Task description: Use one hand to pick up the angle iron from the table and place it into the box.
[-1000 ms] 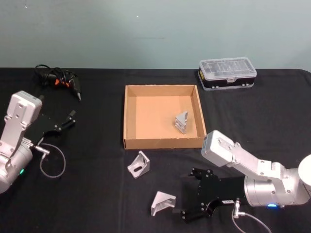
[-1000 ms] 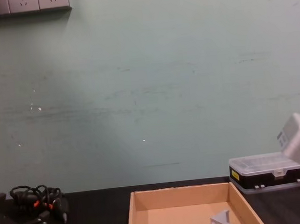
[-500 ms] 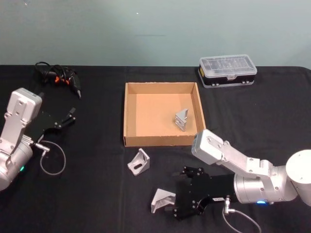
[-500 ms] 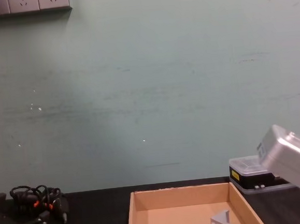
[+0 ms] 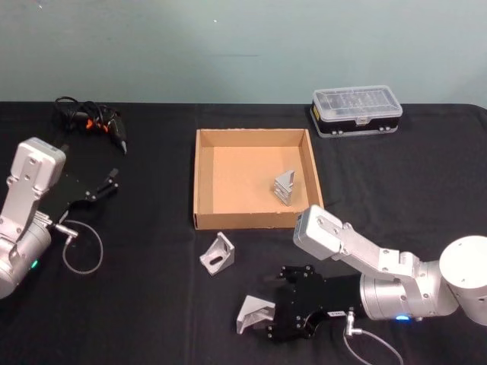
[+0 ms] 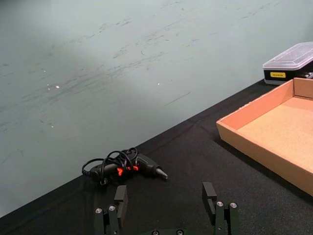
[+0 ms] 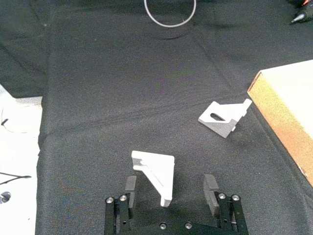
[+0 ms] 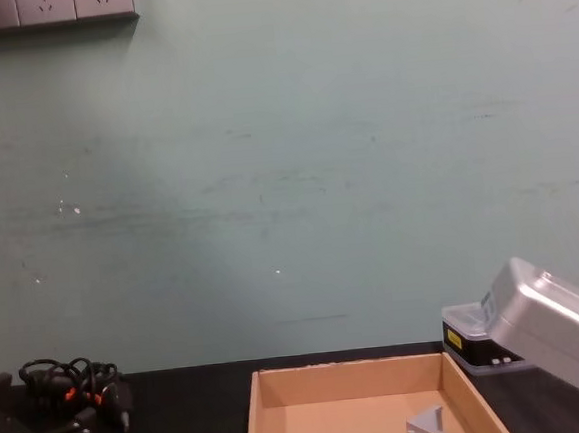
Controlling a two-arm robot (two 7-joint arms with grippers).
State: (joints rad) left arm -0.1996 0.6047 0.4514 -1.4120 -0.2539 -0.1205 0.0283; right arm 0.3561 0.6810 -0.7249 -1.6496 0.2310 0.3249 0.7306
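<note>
One bracket (image 5: pixel 283 188) lies in the box (image 5: pixel 251 222). The right end effector (image 7: pixel 170 180), fingers apart, straddles a second bracket (image 7: pixel 156 171) at six o'clock, not gripped yet. The left end effector (image 6: pixel 165 188) idles at nine o'clock, fingers spread.

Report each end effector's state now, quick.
Left end effector: open, holding nothing.
Right end effector: open, straddling an angle iron, not yet gripping it.

– Where do you work?
– At a test bench, more lab or workshop than home: a black table (image 5: pixel 152 304) against a bare green wall (image 8: pixel 286 177).
– What tells you?
– The wall sockets (image 8: pixel 47 8) up high, a corded hand tool (image 5: pixel 95 122), a parts case (image 5: pixel 355 110), metal brackets (image 5: pixel 218 255) and a cardboard box (image 5: pixel 251 221) laid out before my arms.
</note>
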